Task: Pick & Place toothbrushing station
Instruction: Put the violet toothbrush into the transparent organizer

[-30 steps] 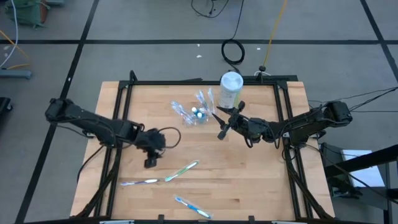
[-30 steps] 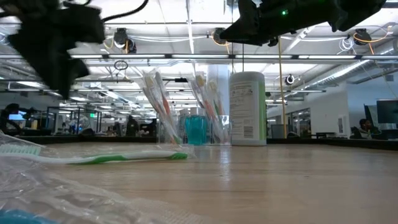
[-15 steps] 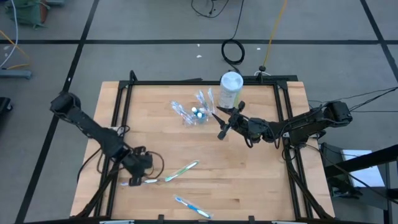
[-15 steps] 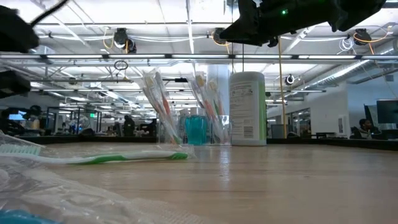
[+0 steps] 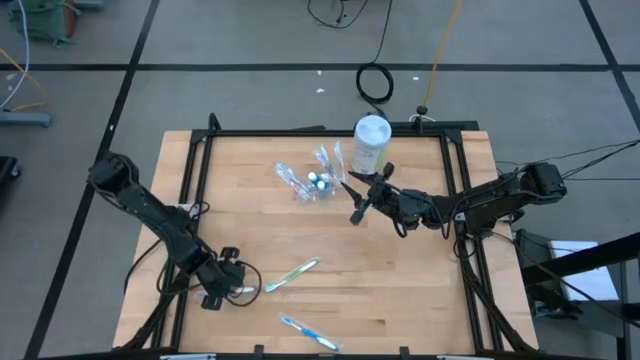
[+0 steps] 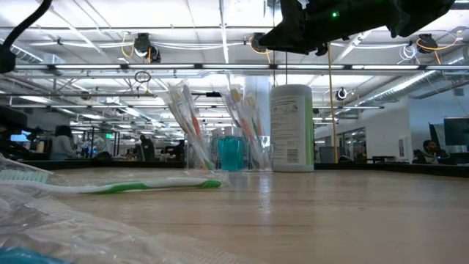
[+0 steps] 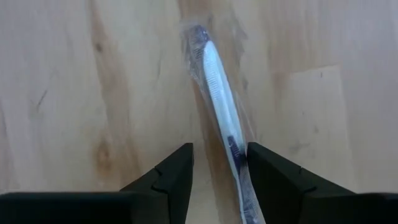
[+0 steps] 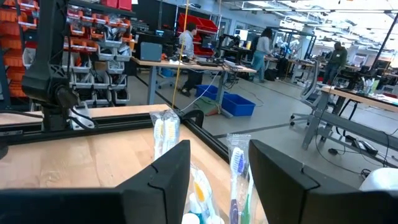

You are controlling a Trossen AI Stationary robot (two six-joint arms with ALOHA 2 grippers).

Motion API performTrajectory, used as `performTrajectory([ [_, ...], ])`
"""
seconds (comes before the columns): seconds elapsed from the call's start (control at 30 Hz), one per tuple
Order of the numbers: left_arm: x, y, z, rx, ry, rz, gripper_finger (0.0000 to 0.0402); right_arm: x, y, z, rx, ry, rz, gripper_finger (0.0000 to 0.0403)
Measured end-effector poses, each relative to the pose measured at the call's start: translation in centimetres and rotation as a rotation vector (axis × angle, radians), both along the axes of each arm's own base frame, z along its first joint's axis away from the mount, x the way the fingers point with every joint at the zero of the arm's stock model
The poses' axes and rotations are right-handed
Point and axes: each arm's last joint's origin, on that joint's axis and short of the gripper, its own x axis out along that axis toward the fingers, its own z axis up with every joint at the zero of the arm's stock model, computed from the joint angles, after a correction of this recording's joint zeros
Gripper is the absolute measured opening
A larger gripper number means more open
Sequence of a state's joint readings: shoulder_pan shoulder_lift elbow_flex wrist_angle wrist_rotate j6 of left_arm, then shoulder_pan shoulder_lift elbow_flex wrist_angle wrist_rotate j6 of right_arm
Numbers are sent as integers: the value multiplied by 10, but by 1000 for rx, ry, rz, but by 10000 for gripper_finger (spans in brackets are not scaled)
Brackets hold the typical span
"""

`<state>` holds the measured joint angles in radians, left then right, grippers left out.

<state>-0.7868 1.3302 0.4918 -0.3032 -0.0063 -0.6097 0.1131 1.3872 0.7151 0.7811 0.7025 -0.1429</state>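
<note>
My left gripper (image 5: pixel 216 293) hangs open near the table's front left, pointing steeply down at a wrapped white-and-dark-blue toothbrush (image 7: pixel 217 93) lying flat on the wood. Its fingers stand on either side of the brush's handle (image 7: pixel 231 144). My right gripper (image 5: pixel 357 207) waits open and level above the table's middle, facing the clear cup (image 5: pixel 318 186) of wrapped toothbrushes (image 8: pixel 237 163). A green toothbrush (image 5: pixel 292 275) and a blue one (image 5: pixel 309 332) lie loose on the table. My left gripper comes at the toothbrush from above, its fingers across the handle. The handle's wrapper (image 7: pixel 244 180) runs close along the inner side of one finger (image 7: pixel 267 171). I cannot tell whether that finger touches it. The brush lies flat on the table.
A tall white-and-green canister (image 5: pixel 371 143) stands at the far edge beside the cup. A black frame (image 5: pixel 200 170) runs along the table's sides. Crumpled clear wrapping (image 6: pixel 51 224) lies close before the low camera. Bare wood lies at the table's right half.
My left gripper has swung from the table's left middle toward the near edge and come down over the white-and-dark-blue toothbrush. The toothbrushes, the cup and my right gripper have stayed where they were.
</note>
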Motion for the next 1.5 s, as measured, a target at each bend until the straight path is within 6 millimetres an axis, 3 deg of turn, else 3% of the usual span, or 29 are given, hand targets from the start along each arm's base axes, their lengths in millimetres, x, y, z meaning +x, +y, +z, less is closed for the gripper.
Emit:
performTrajectory([
  [0.27, 2, -1, 1, 50, -67, -131, 142, 0, 0, 0, 0, 0, 0, 155],
  [0.6, 2, 5, -1, 173, -101, -311, 12, 0, 0, 0, 3, -3, 0, 155],
  [0.77, 6, 13, -2, 375, -189, -387, 29, 0, 0, 0, 43, -29, 2, 155],
  [0.9, 11, 22, 0, 625, -279, -497, 20, 1, 0, 0, 47, -31, 32, 155],
  [1.07, 24, 24, 18, 939, -372, -737, 7, 4, -1, 0, 138, -75, 225, 155],
  [1.23, 49, 19, 52, 1149, -443, -862, 26, 8, -10, -6, 247, -90, 316, 155],
  [1.33, 66, 23, 73, 1207, -471, -841, 28, 15, -14, -18, 265, -50, 357, 155],
  [1.5, 92, 45, 90, 1236, -516, -717, 11, 29, -10, -22, 124, 17, 497, 155],
])
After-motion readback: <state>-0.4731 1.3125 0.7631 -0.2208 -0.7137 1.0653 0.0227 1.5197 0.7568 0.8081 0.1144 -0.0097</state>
